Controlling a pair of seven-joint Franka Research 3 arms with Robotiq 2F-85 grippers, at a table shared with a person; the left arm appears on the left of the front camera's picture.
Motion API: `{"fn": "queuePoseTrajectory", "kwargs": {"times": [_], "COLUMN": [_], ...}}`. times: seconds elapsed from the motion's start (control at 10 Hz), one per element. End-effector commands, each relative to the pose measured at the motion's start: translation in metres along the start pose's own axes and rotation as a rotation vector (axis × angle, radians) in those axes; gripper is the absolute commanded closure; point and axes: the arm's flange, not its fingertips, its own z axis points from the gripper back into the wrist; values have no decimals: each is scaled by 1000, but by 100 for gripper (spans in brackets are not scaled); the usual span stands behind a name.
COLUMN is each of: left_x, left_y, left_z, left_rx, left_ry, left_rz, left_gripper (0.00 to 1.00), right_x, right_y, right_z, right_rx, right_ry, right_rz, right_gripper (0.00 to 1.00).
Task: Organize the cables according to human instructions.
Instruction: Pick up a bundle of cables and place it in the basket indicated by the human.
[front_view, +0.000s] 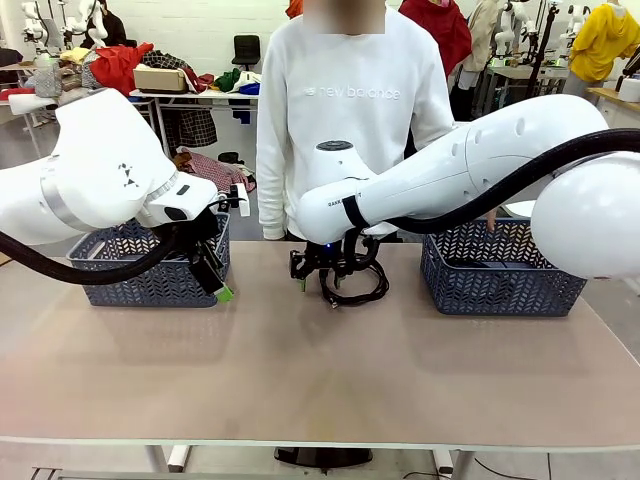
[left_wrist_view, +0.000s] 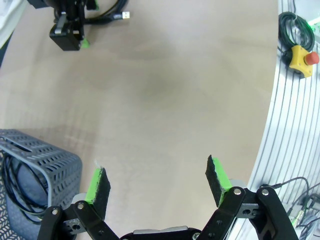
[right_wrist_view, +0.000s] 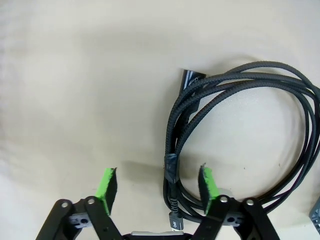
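Right gripper (right_wrist_view: 157, 185): jaws partway apart, straddling one side of a coiled black cable (right_wrist_view: 240, 145) lying on the table (front_view: 300, 370) at mid-far edge; no grip made.
Left gripper (left_wrist_view: 157, 182): jaws wide, empty, above bare tabletop.
Baskets: two. Left basket (left_wrist_view: 45, 160) holds one coiled cable (left_wrist_view: 12, 192); right basket (front_view: 500, 275), person's hand (front_view: 490, 222) over it.

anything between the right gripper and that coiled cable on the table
Nothing visible. The right gripper is down over the cable, its strands already between the open pads, with bare table around.
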Motion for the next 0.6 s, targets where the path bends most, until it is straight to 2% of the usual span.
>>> {"fn": "queuePoseTrajectory", "kwargs": {"times": [0.0,0.5], "left_x": [-1,-1], "left_y": [2,2], "left_z": [2,2], "left_rx": [-5,-5], "left_ry": [4,4], "left_rz": [1,1], "left_gripper": [0,0], "right_x": [6,5], "right_y": [-1,-5], "right_z": [4,4], "right_rx": [20,13], "right_ry": [-19,-29], "right_rz": [-6,-13], "right_gripper": [29,74]}}
